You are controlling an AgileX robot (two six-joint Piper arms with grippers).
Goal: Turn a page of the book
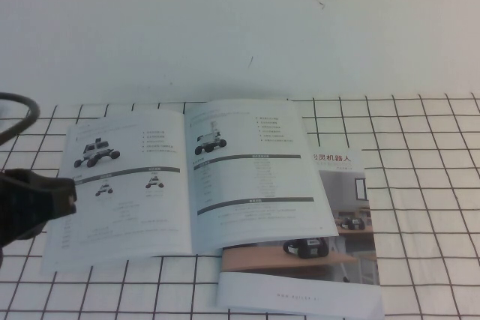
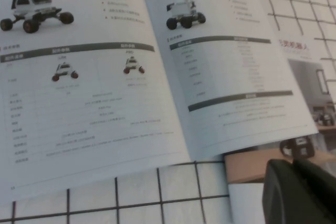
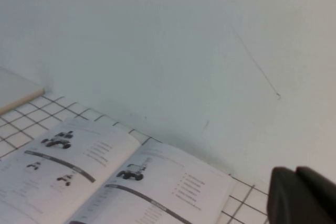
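The book (image 1: 131, 185) lies open and flat on the checked cloth, white pages printed with small wheeled robots and grey bars. Its right-hand page (image 1: 251, 170) carries a robot photo and dark grey bars; it also shows in the left wrist view (image 2: 231, 66) and in the right wrist view (image 3: 157, 192). My left gripper (image 1: 69, 198) is shut and empty, just off the book's left edge. Its fingers (image 2: 294, 182) show at the bottom right of its wrist view. My right gripper (image 3: 296, 179) is shut and empty, high and away from the book, out of the high view.
A second booklet (image 1: 337, 237) with a Chinese title and a wooden-desk room cover lies partly under the open book's right side. The white cloth with a black grid (image 1: 427, 185) covers the table. A plain white wall (image 1: 240, 28) stands right behind the book.
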